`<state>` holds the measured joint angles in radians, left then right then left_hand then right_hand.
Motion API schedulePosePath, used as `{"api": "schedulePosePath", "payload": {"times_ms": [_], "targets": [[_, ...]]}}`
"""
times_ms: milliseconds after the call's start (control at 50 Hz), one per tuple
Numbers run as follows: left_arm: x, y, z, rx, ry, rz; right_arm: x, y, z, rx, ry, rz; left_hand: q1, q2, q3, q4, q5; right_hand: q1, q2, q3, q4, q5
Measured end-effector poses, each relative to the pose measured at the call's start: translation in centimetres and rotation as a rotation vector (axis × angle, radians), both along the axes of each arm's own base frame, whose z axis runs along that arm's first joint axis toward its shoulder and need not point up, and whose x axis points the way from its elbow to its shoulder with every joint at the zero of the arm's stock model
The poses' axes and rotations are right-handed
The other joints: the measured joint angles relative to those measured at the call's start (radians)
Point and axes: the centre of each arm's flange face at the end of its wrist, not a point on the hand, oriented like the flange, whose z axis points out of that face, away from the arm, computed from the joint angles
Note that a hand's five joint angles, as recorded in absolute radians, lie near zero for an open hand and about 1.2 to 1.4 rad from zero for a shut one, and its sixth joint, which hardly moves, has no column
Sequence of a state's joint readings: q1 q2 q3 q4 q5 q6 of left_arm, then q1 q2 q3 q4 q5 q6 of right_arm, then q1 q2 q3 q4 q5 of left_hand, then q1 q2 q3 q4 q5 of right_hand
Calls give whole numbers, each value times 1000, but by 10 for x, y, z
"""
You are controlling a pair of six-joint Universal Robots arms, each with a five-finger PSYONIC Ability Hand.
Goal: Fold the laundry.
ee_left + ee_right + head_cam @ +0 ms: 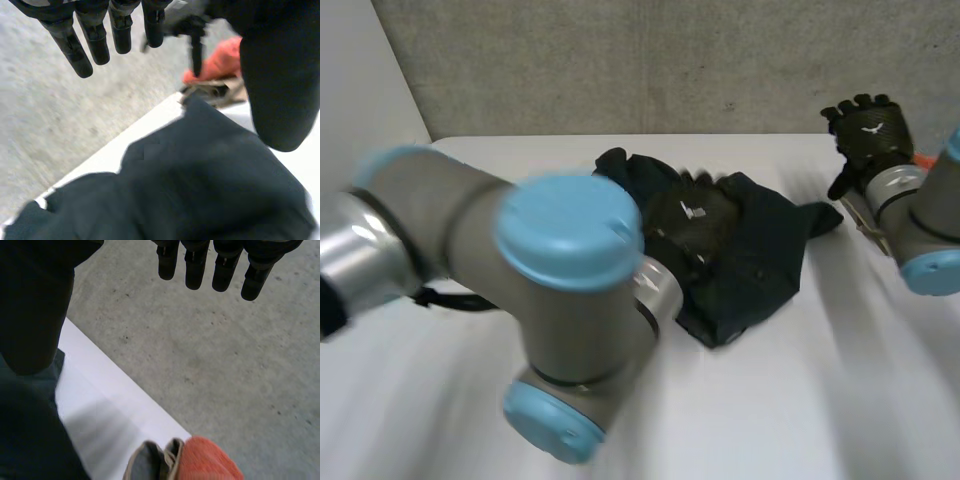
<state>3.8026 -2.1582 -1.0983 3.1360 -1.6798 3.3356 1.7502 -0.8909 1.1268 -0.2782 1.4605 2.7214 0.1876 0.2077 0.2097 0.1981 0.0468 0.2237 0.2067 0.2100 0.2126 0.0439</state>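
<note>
A dark navy garment (760, 250) lies crumpled in a heap on the white table (800, 400), towards its back. My left hand (695, 225) hovers over the heap's middle. In the left wrist view its fingers (100, 35) are straight and spread above the dark cloth (200, 185), holding nothing. My right hand (870, 130) is raised off the table to the right of the garment, apart from it. Its fingers (215, 265) point out straight and empty, and a strip of the garment (25, 435) lies under its thumb side.
An orange cloth (210, 462) with a tan piece (150, 462) beside it sits at the table's right edge, beyond the garment; the orange cloth (220, 60) also shows past my left fingers. Grey concrete floor (210, 350) lies past the table edge. My left arm (520, 270) crosses the table's front left.
</note>
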Motion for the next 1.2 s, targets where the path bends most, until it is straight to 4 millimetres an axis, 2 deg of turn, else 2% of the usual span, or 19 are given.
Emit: {"api": "schedulePosePath", "payload": {"times_ms": [40,100,220,280,400,460,560,700,740,780,800,840,920,940,980,1000,1020,1100,1200], "targets": [[14,-13,21,-16,41,20,-7,18,16,50,-5,-12,0,0,0,0,0,0,0,0,0,0],[31,-33,38,-33,73,53,-12,40,26,122,-16,-13,0,0,0,0,0,0,0,0,0,0],[60,-88,44,-51,74,122,-13,87,25,329,-67,4,0,0,0,0,0,0,0,0,0,0],[74,-121,35,-54,35,147,-7,115,13,462,-106,25,0,-1,0,0,0,0,0,0,0,0],[86,-169,6,-43,-69,148,12,157,-12,606,-162,86,0,-1,0,0,0,0,0,0,0,0],[86,-185,-11,-23,-122,118,25,174,-24,625,-180,125,0,-1,0,0,0,0,0,0,0,0],[78,-196,-37,23,-193,36,44,192,-41,594,-206,165,0,-1,0,0,0,0,0,0,0,0],[61,-196,-62,43,-273,-65,65,204,-58,555,-227,174,0,-1,0,0,0,23,37,34,31,29],[57,-194,-68,38,-295,-83,70,207,-63,550,-225,173,0,-1,0,0,0,167,176,171,163,167],[52,-192,-72,31,-311,-95,74,208,-65,539,-221,168,0,-1,0,0,0,433,451,420,412,413],[49,-191,-76,22,-325,-102,77,208,-66,524,-218,161,0,-1,0,0,0,628,666,650,627,618],[45,-189,-80,11,-338,-103,78,207,-65,501,-216,150,1,-1,1,0,0,748,821,806,796,771],[37,-187,-87,-15,-362,-91,77,199,-56,424,-210,121,147,115,106,122,103,871,969,962,962,955],[35,-186,-88,-22,-366,-86,76,196,-53,399,-205,113,468,405,379,399,375,871,969,962,969,957],[33,-186,-87,-35,-369,-72,74,192,-49,373,-193,106,702,629,599,621,586,871,969,962,976,959],[31,-186,-84,-53,-369,-54,72,189,-45,351,-178,103,902,856,846,855,819,871,969,962,979,960],[30,-187,-81,-64,-367,-39,71,186,-43,338,-166,104,965,928,917,939,906,872,969,962,979,961],[30,-187,-57,-112,-350,45,70,172,-33,265,-111,116,973,984,977,998,938,880,969,974,981,962],[38,-181,-3,-165,-301,187,75,131,-3,75,-65,127,973,984,979,998,938,880,969,979,982,962]]}}
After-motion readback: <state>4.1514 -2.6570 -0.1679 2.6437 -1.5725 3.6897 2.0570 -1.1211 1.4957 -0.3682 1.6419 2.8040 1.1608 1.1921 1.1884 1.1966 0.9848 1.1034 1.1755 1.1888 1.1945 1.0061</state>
